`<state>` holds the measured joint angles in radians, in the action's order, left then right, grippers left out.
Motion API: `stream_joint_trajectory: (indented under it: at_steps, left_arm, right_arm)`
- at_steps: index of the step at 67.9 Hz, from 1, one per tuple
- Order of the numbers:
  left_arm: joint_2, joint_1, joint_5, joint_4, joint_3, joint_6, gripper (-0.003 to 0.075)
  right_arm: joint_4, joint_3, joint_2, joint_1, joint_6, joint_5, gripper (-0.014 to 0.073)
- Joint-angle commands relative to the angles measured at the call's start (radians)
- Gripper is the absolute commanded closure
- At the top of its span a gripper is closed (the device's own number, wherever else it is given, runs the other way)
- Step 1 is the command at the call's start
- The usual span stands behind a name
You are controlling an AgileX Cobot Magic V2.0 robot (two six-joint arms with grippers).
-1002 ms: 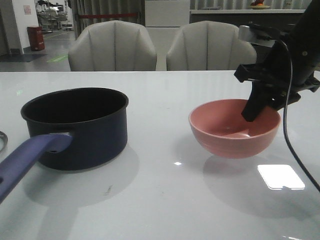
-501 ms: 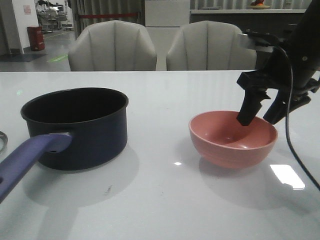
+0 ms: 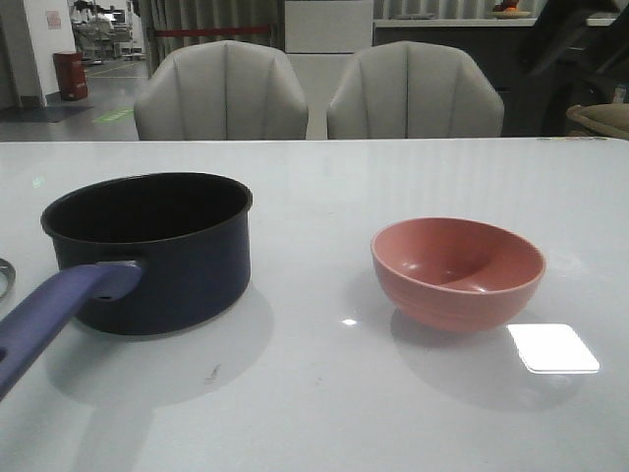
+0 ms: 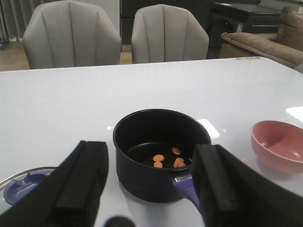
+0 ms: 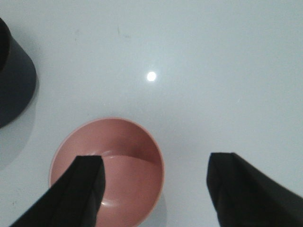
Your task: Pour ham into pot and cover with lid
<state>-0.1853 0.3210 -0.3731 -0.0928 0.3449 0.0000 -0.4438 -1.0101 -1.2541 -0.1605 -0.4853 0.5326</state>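
Note:
The dark navy pot (image 3: 157,265) stands on the left of the white table, its purple handle (image 3: 54,310) pointing toward the front edge. In the left wrist view several orange ham slices (image 4: 166,160) lie on the floor of the pot (image 4: 142,177). The glass lid (image 4: 28,182) with its blue knob lies flat beside the pot, partly hidden by a finger; only a sliver of the lid (image 3: 4,277) shows in the front view. My left gripper (image 4: 151,189) is open, held back from the pot. My right gripper (image 5: 156,184) hangs open above the empty pink bowl (image 5: 111,165), holding nothing.
The pink bowl (image 3: 457,280) sits upright on the table right of the pot. Two grey chairs (image 3: 221,88) (image 3: 413,88) stand behind the far table edge. A beige sofa (image 4: 265,40) is off to the far right.
My right gripper set the pink bowl down, opened, let go of it and rose to the top right edge of the front view. The bowl now rests on the table. The pot has not moved.

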Motion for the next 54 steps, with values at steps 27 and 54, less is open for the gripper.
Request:
stream_joint_trajectory:
  at_steps: [27,54]
  left_arm:
    - [-0.011,0.008,0.079,-0.009,0.030,0.000,0.0276]
    - [-0.011,0.008,0.079,-0.009,0.030,0.000,0.0276]
  right_arm:
    - [-0.028,0.433,0.673,-0.109,-0.008,-0.341,0.0037]
    - [-0.064,0.724,1.035,-0.109,-0.008,-0.410,0.0037]
